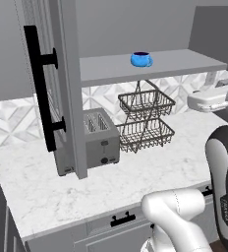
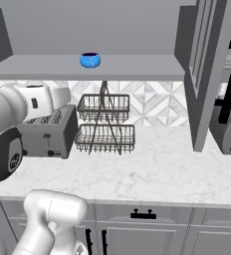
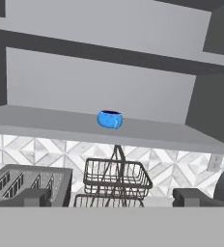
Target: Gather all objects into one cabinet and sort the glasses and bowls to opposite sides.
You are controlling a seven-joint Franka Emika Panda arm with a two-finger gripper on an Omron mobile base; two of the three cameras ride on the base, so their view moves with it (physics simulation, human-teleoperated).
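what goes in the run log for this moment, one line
gripper: open, holding nothing | blue cup: upright on grey shelf | wire basket stand below it

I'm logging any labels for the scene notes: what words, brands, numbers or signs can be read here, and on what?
No legible text anywhere.
Robot arm: a faint vertical marking on the dark link, too blurred to read.
Toaster, blue cup, wire basket rack: no labels visible.

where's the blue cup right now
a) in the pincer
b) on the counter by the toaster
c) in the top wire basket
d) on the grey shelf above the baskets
d: the blue cup stands on the grey shelf, above the wire baskets.
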